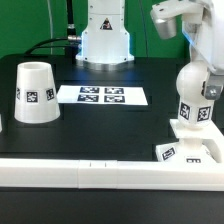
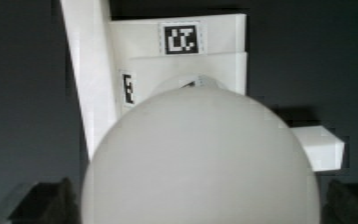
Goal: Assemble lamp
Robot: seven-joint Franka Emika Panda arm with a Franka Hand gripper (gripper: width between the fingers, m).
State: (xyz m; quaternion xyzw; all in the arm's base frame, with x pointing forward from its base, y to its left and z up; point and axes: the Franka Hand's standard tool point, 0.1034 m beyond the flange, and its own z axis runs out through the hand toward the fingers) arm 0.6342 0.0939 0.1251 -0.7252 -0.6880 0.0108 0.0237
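One black table carries a long white rail, the marker board and the cone shade at the exterior view's left. Rightward, the square base bears the upright bulb. The gripper sits just above, and it is open.

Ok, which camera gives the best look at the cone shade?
The exterior view. The cone shade stands there whole and upright on the table, at the exterior view's left, one tag facing the camera. The wrist view shows none of it: the bulb fills most of that picture.
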